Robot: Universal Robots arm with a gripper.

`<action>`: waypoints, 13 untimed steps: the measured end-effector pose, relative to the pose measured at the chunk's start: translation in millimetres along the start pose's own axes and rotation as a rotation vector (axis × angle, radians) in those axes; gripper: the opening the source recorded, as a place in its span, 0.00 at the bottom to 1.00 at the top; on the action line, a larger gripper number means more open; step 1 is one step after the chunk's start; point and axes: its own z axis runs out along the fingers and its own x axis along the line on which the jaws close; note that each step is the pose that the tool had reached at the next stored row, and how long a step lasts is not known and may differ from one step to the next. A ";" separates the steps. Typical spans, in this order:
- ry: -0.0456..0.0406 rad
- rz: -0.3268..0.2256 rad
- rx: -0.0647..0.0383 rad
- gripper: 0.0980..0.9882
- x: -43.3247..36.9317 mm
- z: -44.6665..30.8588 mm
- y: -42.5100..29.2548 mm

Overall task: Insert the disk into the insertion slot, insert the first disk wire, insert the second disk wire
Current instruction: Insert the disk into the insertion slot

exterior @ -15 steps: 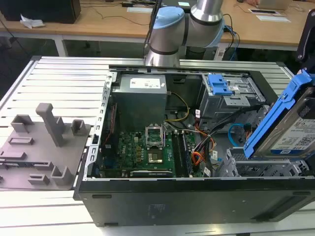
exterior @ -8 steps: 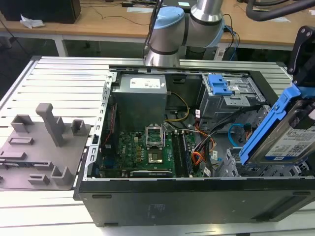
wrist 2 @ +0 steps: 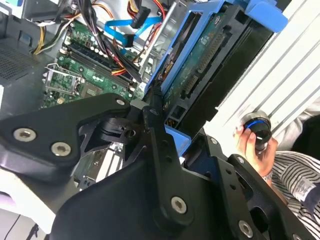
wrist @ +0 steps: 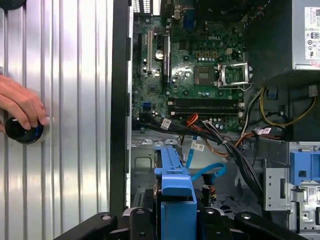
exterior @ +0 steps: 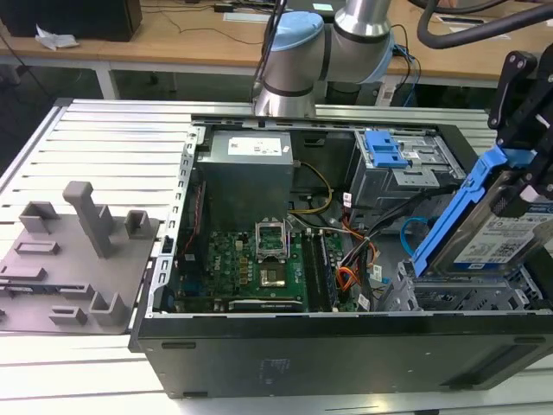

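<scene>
Ribbed table (exterior: pixel 112 130) holds case (exterior: pixel 328 354); cables (exterior: pixel 356 251) flank insertion slot (exterior: pixel 458 298) beneath tilted disk (exterior: pixel 505 238).

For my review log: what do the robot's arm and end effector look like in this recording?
The arm is a thick silver-grey tube with rounded joints capped in light blue, and a thick black hose runs beside it. The end effector is matt black, built of flat angular linkage plates joined by round silver screws.
</scene>
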 end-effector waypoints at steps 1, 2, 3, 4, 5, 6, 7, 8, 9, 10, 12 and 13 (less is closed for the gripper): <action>-0.0004 0.000 0.000 0.30 -1.9 1.6 -0.6; -0.0005 -0.001 0.000 0.30 -2.8 2.5 -1.0; -0.0009 -0.001 0.000 0.30 -3.6 3.5 -1.4; -0.0010 -0.001 0.000 0.30 -4.2 4.5 -1.6; -0.0013 -0.001 0.000 0.30 -4.6 5.8 -1.7; -0.0013 -0.001 0.000 0.30 -4.7 7.8 -1.8; -0.0014 -0.001 0.000 0.30 -4.7 10.1 -2.0; -0.0014 -0.001 0.000 0.30 -4.7 11.8 -2.1; -0.0016 -0.001 0.000 0.30 -4.6 14.4 -2.2; -0.0015 -0.001 0.000 0.30 -4.6 17.4 -2.3; -0.0016 -0.001 0.000 0.30 -4.5 21.8 -2.4; -0.0015 -0.001 0.000 0.30 -4.5 23.0 -2.5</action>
